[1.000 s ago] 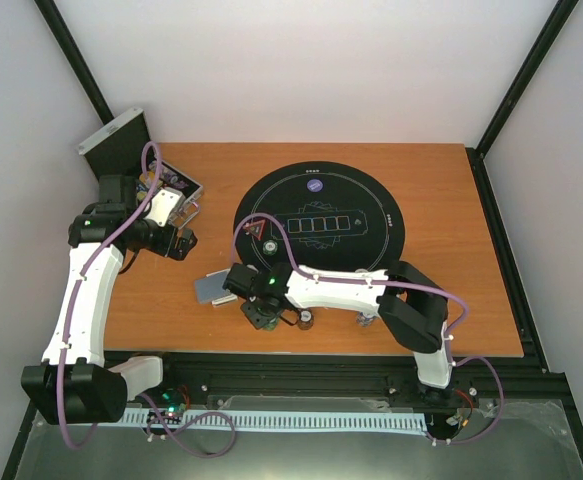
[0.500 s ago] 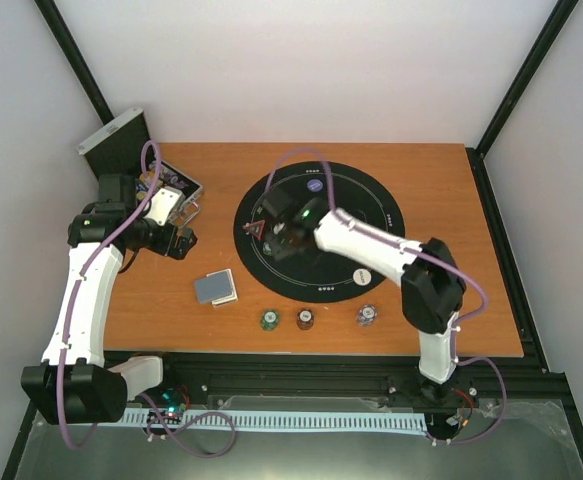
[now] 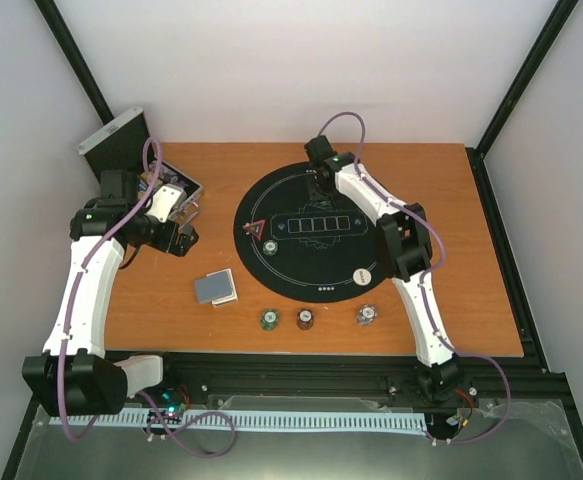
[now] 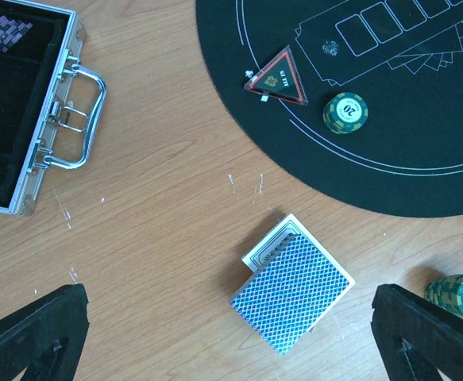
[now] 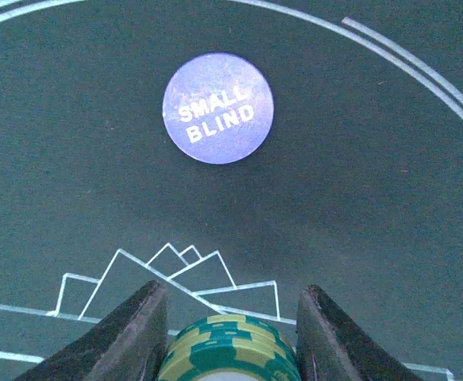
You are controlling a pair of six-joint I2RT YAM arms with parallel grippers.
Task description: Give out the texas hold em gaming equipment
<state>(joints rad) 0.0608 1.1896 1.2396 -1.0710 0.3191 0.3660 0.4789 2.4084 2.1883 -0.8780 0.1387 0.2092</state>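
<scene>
My right gripper [image 3: 319, 183] reaches over the far side of the round black mat [image 3: 371, 215]. In the right wrist view the gripper [image 5: 231, 308] is shut on a stack of green chips [image 5: 229, 349], just short of the purple "SMALL BLIND" button [image 5: 217, 108]. My left gripper [image 3: 179, 240] is open and empty above the wood [image 4: 231, 349]. The blue-backed card deck [image 3: 215, 287] lies below it [image 4: 293, 294]. A red triangle marker [image 3: 256, 229] and a green chip [image 3: 270, 247] sit on the mat's left side. Green [image 3: 268, 319], brown-red [image 3: 304, 319] and purple-white [image 3: 367, 315] chip stacks stand along the near edge.
The open silver case [image 3: 131, 150] stands at the back left, its handle [image 4: 76, 119] facing the mat. A white disc [image 3: 363, 273] lies on the mat's near right. The right arm stretches along the mat's right side.
My right arm swung from the green stack at the near edge, across the mat, to the far side by the purple button, carrying green chips. The left arm has barely moved.
</scene>
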